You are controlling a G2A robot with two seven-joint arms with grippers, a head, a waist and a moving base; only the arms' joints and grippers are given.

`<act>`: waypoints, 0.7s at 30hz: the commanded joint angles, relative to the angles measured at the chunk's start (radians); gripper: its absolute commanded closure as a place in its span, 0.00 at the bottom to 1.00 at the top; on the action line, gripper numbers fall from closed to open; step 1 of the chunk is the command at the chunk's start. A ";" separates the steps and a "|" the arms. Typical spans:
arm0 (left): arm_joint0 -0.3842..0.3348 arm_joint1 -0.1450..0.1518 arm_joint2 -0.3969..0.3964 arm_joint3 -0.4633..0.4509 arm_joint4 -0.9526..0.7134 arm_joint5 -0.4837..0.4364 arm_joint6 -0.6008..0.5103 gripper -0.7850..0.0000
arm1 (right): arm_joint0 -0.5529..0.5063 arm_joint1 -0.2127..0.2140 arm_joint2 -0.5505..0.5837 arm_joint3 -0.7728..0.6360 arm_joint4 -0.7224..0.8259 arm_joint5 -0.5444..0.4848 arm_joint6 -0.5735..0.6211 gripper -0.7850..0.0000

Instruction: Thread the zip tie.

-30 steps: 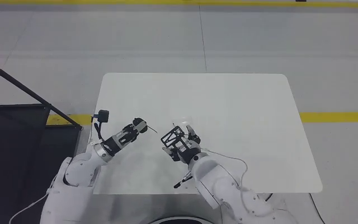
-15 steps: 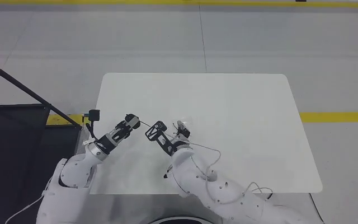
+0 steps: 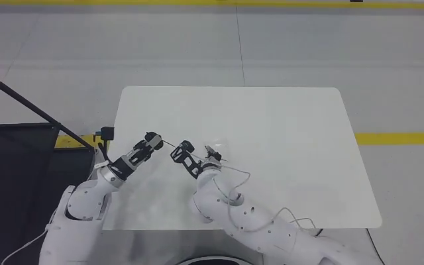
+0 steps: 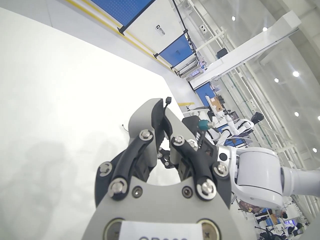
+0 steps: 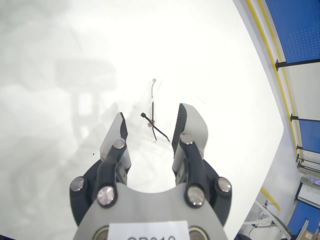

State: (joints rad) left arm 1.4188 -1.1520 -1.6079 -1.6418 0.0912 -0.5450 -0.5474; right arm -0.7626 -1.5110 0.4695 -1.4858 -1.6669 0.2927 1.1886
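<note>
The black zip tie [image 4: 168, 100] is clamped in the left tool [image 4: 163, 113], its head poking just past the fingertips, held up off the bench [image 3: 278, 132]. No loop shows, so I judge the threading itself is not yet done: the tail must be fed through the head. The right tool [image 5: 152, 116] hangs spread and empty above two crossed spare black ties [image 5: 156, 129] and a white tie [image 5: 152, 86] lying on the bench

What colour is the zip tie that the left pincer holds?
Black. The zip tie shows best in the top view.
</note>
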 commanded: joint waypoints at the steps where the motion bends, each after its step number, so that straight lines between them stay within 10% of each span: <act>1: -0.001 0.001 0.000 0.001 0.001 -0.002 0.001 1.00 | 0.001 -0.011 0.002 0.015 -0.008 0.000 0.008 0.51; 21: -0.023 0.009 0.019 0.013 -0.009 0.013 0.017 1.00 | -0.030 -0.091 0.052 0.104 -0.064 -0.046 0.006 0.82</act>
State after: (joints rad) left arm 1.3972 -1.1437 -1.5896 -1.6298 0.0816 -0.5330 -0.5304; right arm -0.7892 -1.6005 0.5174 -1.3808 -1.7246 0.2477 1.1958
